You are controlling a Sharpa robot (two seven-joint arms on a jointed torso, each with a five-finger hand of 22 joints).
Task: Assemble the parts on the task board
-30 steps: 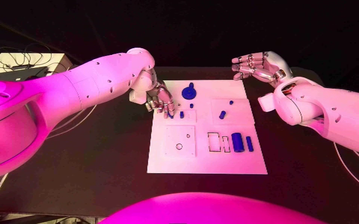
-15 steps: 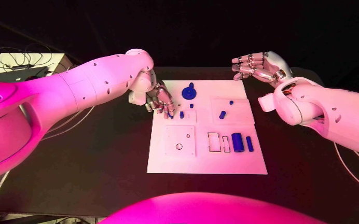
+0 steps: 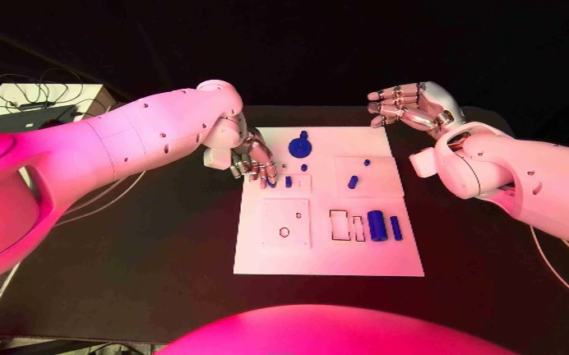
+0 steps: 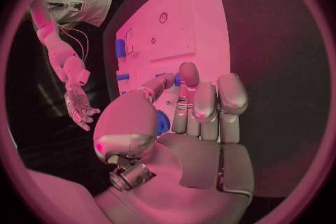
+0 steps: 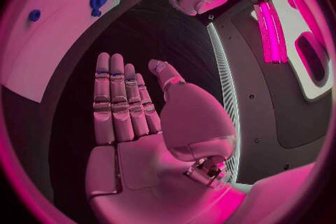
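Silver left hand (image 3: 252, 160) is down by a small blue part (image 3: 271, 182) on the flat white task board (image 3: 327, 258); right hand (image 3: 407, 106) spread, holding nothing

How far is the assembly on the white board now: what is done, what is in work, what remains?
Little looks done: on the task board the blue parts, like the round piece and the cylinder, lie loose. In hand: the left robot hand is down at the board's edge over a small blue peg; a grip is not clear. The right robot hand is open, off the board.
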